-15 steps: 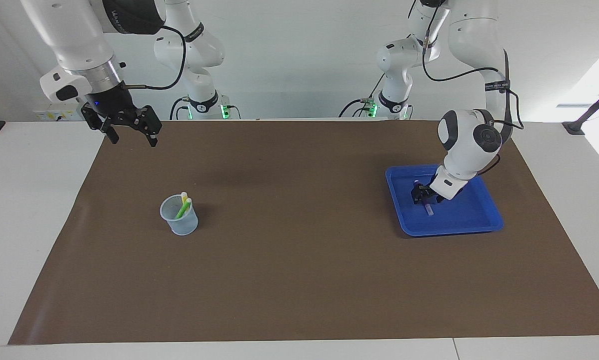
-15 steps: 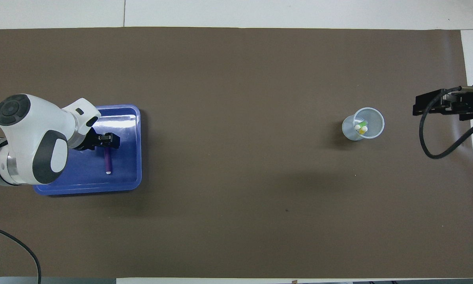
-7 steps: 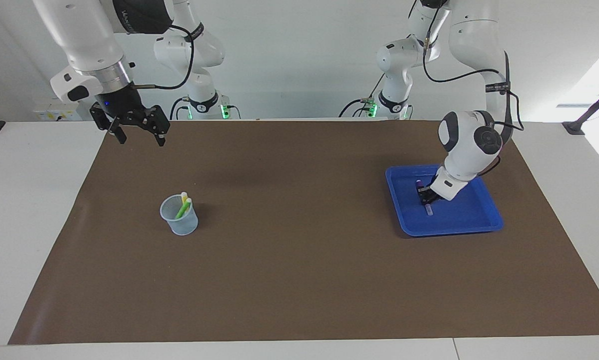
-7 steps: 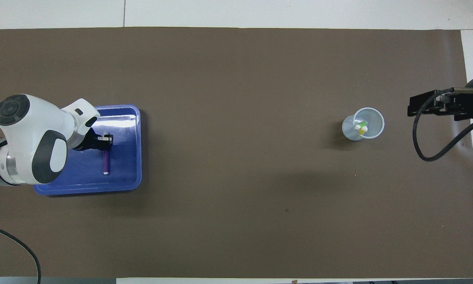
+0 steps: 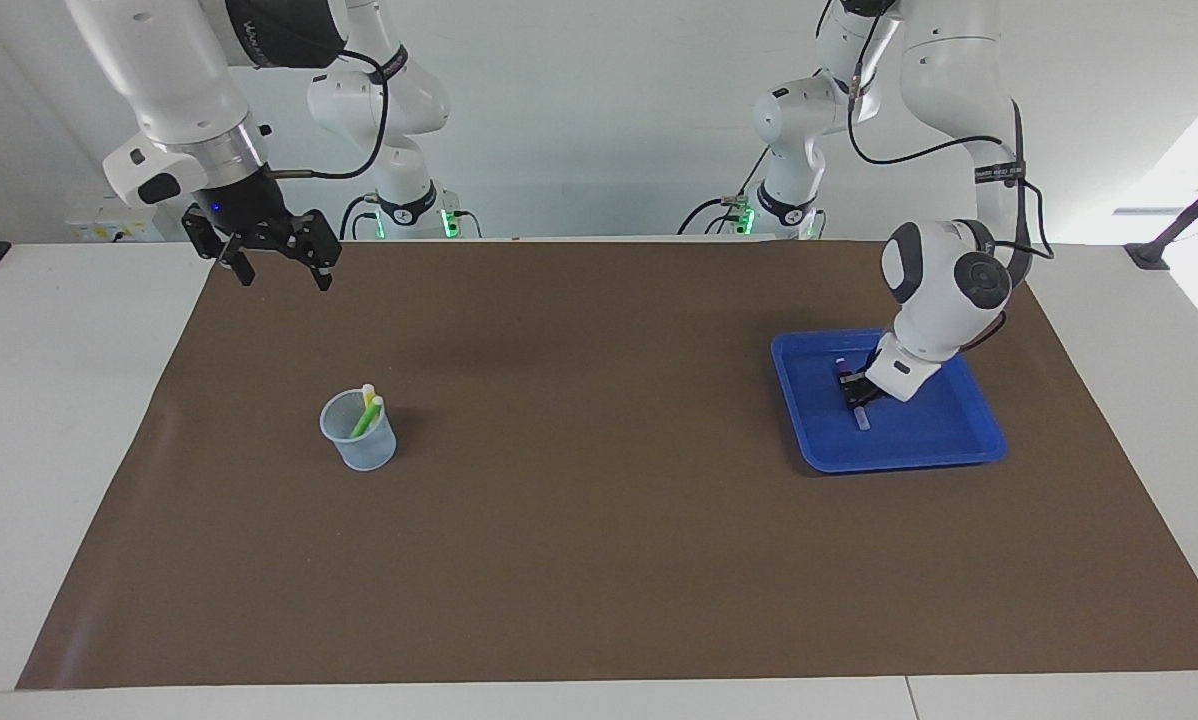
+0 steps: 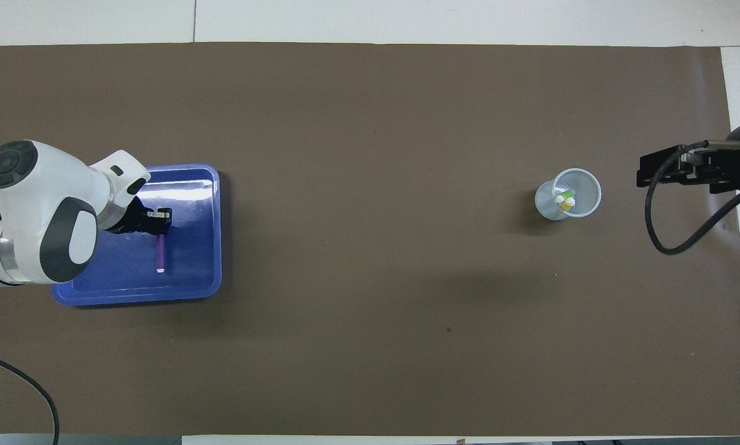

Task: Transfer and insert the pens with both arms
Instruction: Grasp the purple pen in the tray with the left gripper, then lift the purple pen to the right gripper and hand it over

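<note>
Left gripper (image 5: 852, 388) clenched on purple pen (image 6: 160, 256) inside blue tray (image 5: 959, 440); right gripper (image 5: 277, 270) released, hanging over mat edge. Yellow pen (image 5: 367, 392) and green pen (image 5: 367, 417) upright in clear cup (image 5: 359, 445).

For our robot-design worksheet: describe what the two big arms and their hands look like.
Both arms are glossy white and jointed. The left arm has grey round joint caps and a black cable. The right arm has a silver wrist ring. The left hand and right hand are black and two-fingered.

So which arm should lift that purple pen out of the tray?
The left: its end effector is already shut on the purple pen in the blue tray. The right end effector waits open, raised.
</note>
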Tool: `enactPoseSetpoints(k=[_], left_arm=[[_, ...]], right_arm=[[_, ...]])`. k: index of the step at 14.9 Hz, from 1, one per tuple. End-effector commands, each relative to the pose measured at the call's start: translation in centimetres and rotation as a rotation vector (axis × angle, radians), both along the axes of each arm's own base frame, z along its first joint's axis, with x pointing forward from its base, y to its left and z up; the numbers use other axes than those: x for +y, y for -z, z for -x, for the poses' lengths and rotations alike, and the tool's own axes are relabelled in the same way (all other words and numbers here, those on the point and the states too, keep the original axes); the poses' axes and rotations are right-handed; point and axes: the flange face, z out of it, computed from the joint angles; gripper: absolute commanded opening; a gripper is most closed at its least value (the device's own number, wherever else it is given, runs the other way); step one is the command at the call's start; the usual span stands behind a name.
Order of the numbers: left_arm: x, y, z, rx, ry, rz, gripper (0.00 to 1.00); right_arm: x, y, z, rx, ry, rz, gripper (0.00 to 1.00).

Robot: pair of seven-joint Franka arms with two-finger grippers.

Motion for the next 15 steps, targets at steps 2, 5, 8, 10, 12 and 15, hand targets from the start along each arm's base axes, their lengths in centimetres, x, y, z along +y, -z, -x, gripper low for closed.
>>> enactPoseSetpoints(k=[2,5,8,10,12,15], left_arm=[[0.3,-6.0,-2.1,0.042,-0.114,0.036,0.00],[-0.4,-11.1,-3.1,0.084,-0.271,0.112,0.00],[-2.1,-15.7,-3.3,0.165,-0.522,0.231,0.00],[-4.3,-18.3,-2.5,0.214,-0.712,0.280,0.00],[-6.8,-20.7,-1.4,0.276,-0.898,0.330,0.00],[-10.7,-22.7,-0.1,0.425,-1.076,0.388,0.00]], right_arm=[[0.1,0.1,0.3,0.010,0.005,0.008,1.00],[0.3,0.0,0.2,0.005,0.007,0.005,1.00],[0.5,0.1,0.3,0.009,-0.002,-0.001,1.00],[1.6,0.1,0.4,0.014,-0.025,-0.102,1.00],[2.5,0.3,0.8,0.023,-0.020,-0.184,1.00],[4.6,-0.3,0.4,-0.003,0.030,-0.388,1.00]])
